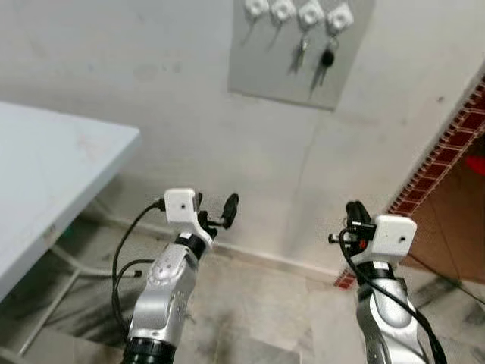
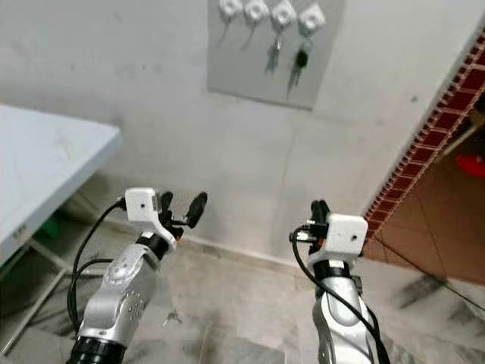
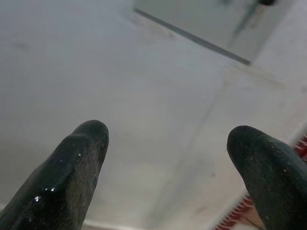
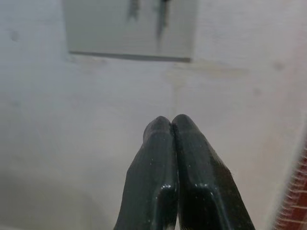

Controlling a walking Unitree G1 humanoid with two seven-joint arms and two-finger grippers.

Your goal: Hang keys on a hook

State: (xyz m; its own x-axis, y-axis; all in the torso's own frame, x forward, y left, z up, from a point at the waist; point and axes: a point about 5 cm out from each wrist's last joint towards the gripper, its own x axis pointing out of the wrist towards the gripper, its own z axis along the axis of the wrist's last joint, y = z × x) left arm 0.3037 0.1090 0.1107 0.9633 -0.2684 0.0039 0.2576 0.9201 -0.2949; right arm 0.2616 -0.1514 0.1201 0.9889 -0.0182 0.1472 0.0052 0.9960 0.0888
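Two bunches of keys (image 1: 314, 59) hang from the white hooks (image 1: 310, 14) on the grey wall panel (image 1: 284, 80), well above both arms. The left pincer (image 1: 216, 214) is spread and empty below the panel; the right pincer (image 1: 356, 214) is pressed together, holding nothing. Keys look light, stiff and slippery; the ring seems the best hold.

Both head views look forward and down at the wall (image 1: 189, 114). Each wrist view looks along its fingers (image 3: 72, 177) up at the grey panel (image 4: 129, 28), which all four views share.
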